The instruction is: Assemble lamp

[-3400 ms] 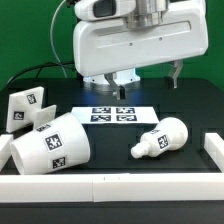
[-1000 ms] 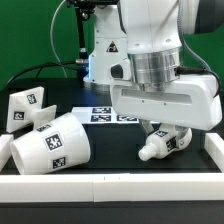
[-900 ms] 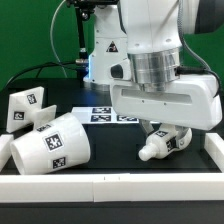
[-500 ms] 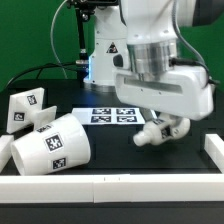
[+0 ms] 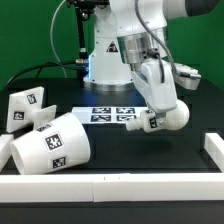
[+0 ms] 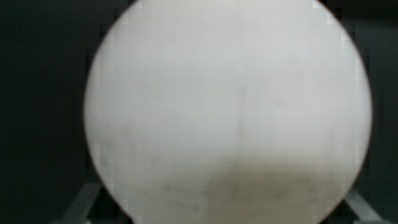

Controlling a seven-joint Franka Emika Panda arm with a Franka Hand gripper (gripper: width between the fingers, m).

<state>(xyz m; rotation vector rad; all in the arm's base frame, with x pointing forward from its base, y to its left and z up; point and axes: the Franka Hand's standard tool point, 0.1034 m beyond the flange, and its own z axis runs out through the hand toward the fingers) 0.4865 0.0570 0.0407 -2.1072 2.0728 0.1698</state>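
Gripping the bulb (image 5: 146,121) by its narrow neck, the gripper (image 5: 170,112) has its jaws clamped on it, just past the marker board's (image 5: 105,115) 3 o'clock edge. The wrist view is all smooth matte white egg shape, with the fingers showing at the bottom corners. The tapered shade (image 5: 50,146) lies on its side at the board's 8 o'clock and I can see part of its inside. The wedge base (image 5: 25,108) sits at the shade's 11.

We see a green backdrop (image 5: 25,30) behind a black surface (image 5: 120,155), edged in front by a low white rail (image 5: 110,184); the light is even.
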